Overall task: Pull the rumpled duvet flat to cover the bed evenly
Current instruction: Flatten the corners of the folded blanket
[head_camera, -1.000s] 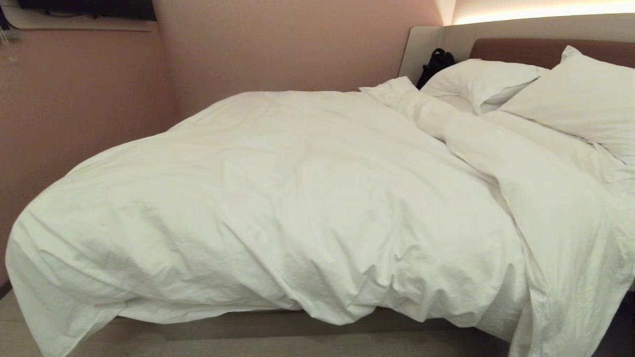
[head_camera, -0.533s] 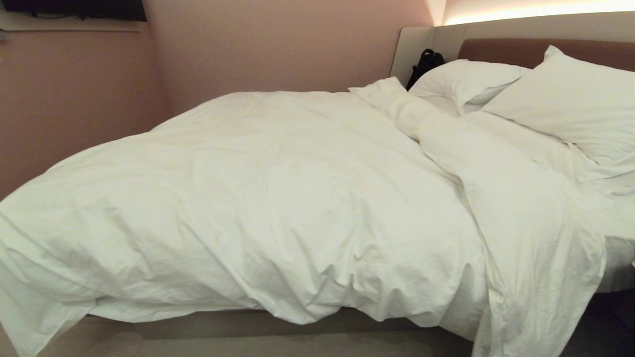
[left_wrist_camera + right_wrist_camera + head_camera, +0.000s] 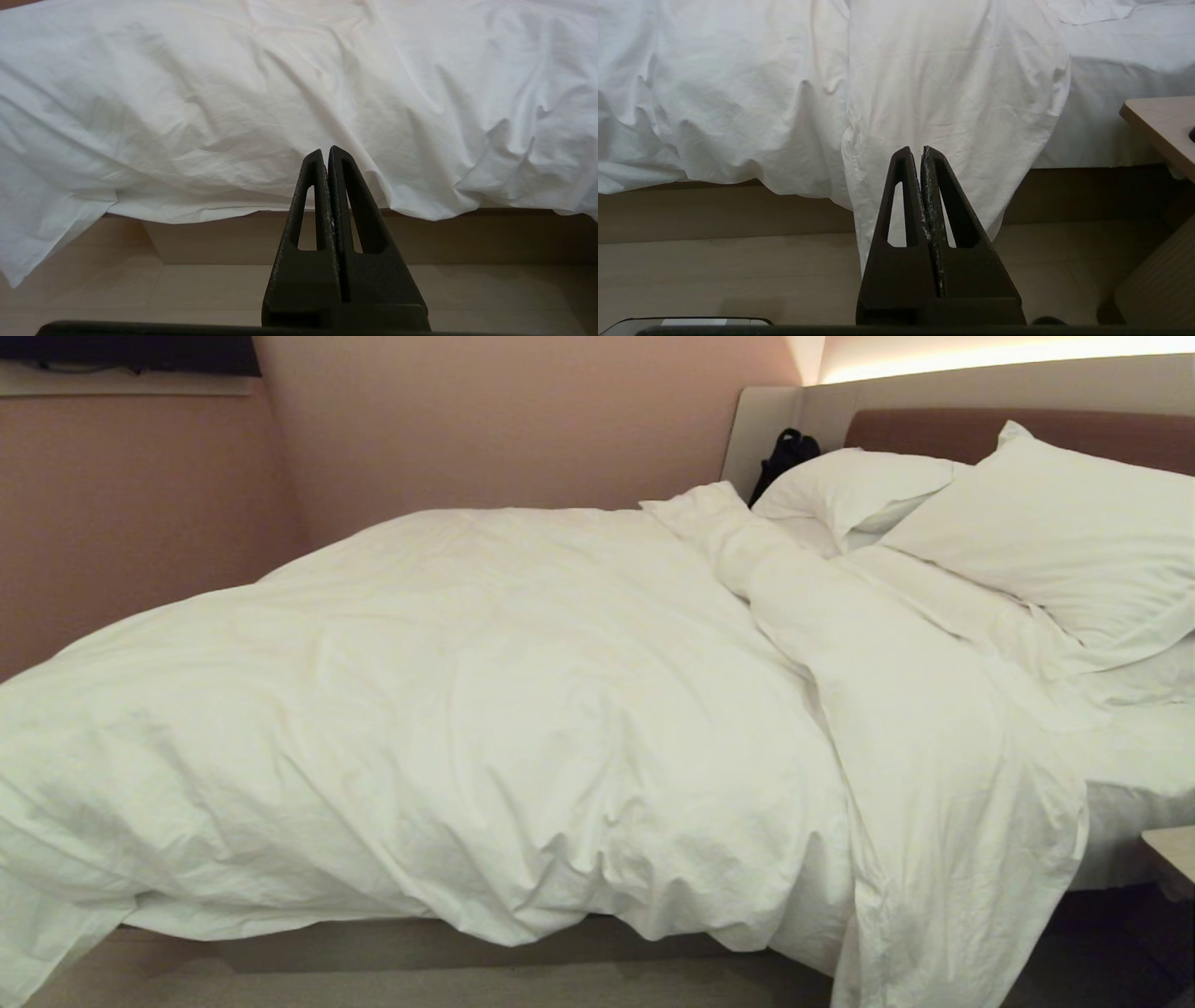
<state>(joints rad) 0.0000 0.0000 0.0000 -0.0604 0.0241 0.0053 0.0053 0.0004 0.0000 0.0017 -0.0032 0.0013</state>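
Lying rumpled across the bed (image 3: 523, 947), the duvet (image 3: 485, 709) is spilling over its near edge, bunched below the pillows (image 3: 1046, 537); we are holding our left hand (image 3: 328, 151) and right hand (image 3: 919, 151) fully closed, empty, before the overhang.

The left gripper (image 3: 327, 150), fingers (image 3: 312, 186) pressed together, points at the creased duvet (image 3: 261, 93) overhanging the bed (image 3: 261, 238).

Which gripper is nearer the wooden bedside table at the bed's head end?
Right. The right gripper, shut, faces the duvet flap hanging beside the bedside table. The left gripper, shut, faces the duvet's hanging edge with no table in its view.
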